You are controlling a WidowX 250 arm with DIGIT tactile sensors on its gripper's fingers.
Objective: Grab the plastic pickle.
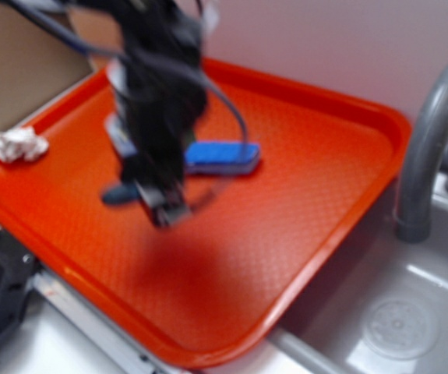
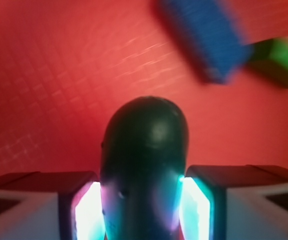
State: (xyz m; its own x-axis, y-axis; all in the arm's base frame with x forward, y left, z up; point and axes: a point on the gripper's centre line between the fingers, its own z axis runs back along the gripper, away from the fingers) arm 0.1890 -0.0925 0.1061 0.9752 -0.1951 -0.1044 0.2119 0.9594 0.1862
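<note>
- Wrist view: the plastic pickle (image 2: 145, 165) is shown lying lengthwise between the two pads (image 2: 89, 210) of the gripper (image 2: 142, 212), its rounded end pointing away from the camera. Both pads appear pressed against its flanks, so the gripper is judged to be clamped on it.
- Exterior view: the gripper (image 1: 164, 204) is seen low over the orange tray (image 1: 317, 156), with one dark end of the pickle (image 1: 119, 193) projecting to the side. The pickle is lifted clear of the tray.
- A blue sponge (image 1: 222, 155) lies just beyond; a green block (image 2: 278, 59) is visible to the right of it in the wrist view.
- Handling, as judged: a light, stiff, hollow-looking moulding with a glossy, curved skin that is likely to be slippery. A hold across the mid-length, where the flanks run most nearly parallel, is favoured; a hold near a rounded end may squeeze it out.
</note>
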